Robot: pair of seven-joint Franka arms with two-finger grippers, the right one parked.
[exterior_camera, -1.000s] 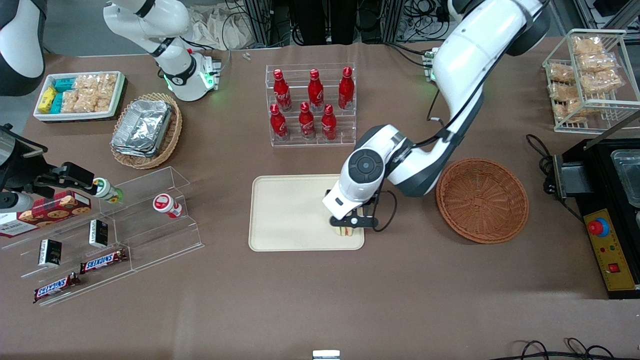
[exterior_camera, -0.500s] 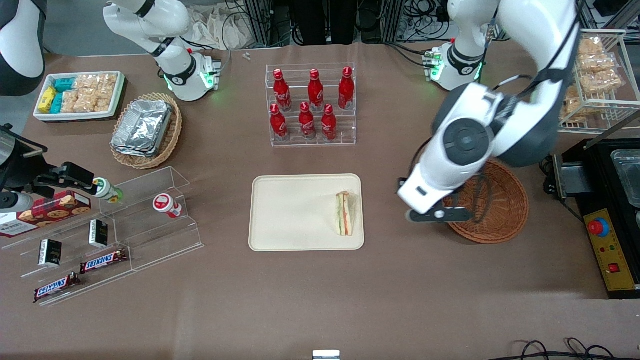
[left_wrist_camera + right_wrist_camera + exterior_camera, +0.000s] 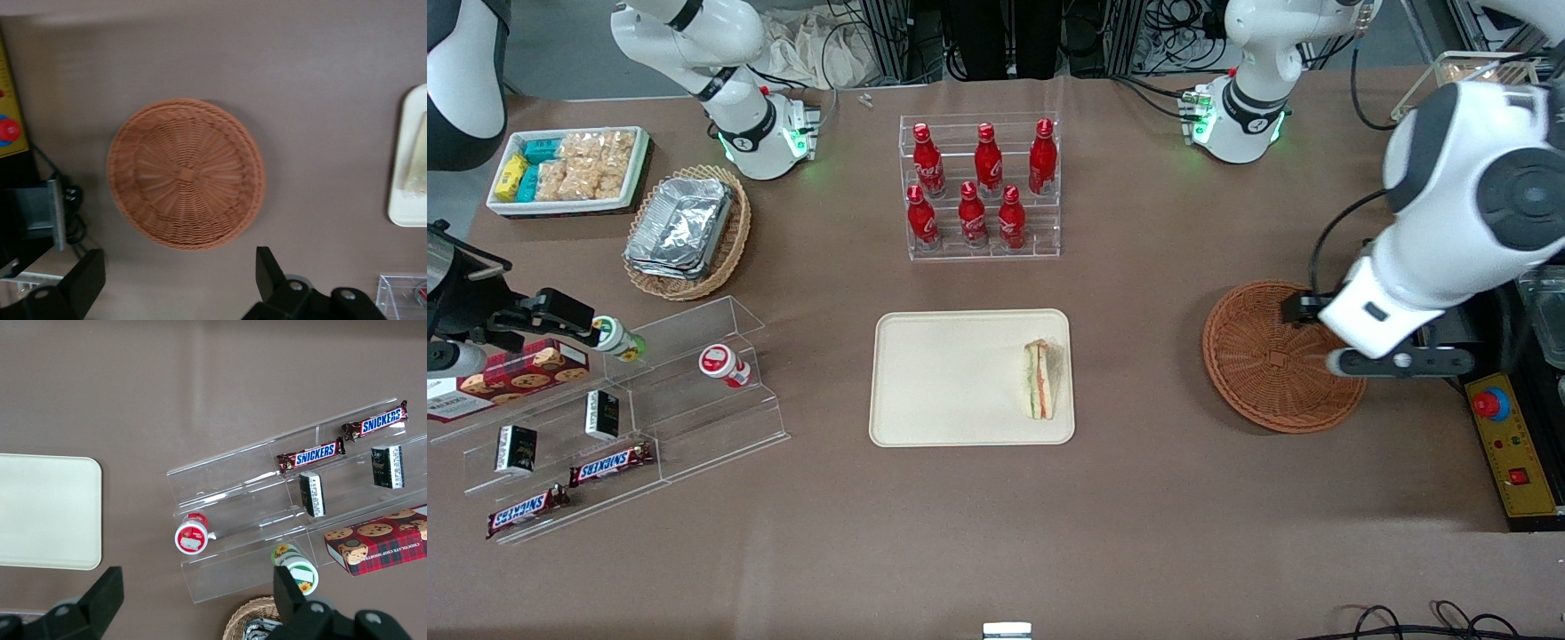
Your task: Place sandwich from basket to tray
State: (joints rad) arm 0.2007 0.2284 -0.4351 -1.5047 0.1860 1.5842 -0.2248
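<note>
The sandwich (image 3: 1040, 380), a white wedge with green and orange-red layers, lies on the cream tray (image 3: 943, 378) at the tray end nearest the basket. The round reddish-brown basket (image 3: 1272, 356) holds nothing and also shows in the left wrist view (image 3: 186, 174). The sandwich and tray edge show in that view too (image 3: 414, 163). My left gripper (image 3: 1392, 362) hangs high above the basket's rim toward the working arm's end of the table. In the wrist view the gripper (image 3: 177, 280) is open and holds nothing.
A clear rack of red bottles (image 3: 980, 185) stands farther from the camera than the tray. A black machine with a red button (image 3: 1491, 404) sits beside the basket. Acrylic snack shelves (image 3: 618, 418), a tan foil-tray basket (image 3: 687, 229) and a white snack bin (image 3: 567, 169) lie toward the parked arm's end.
My gripper let go of the sandwich on the tray, rose, and swung away over the basket toward the working arm's end of the table. The sandwich stays on the tray.
</note>
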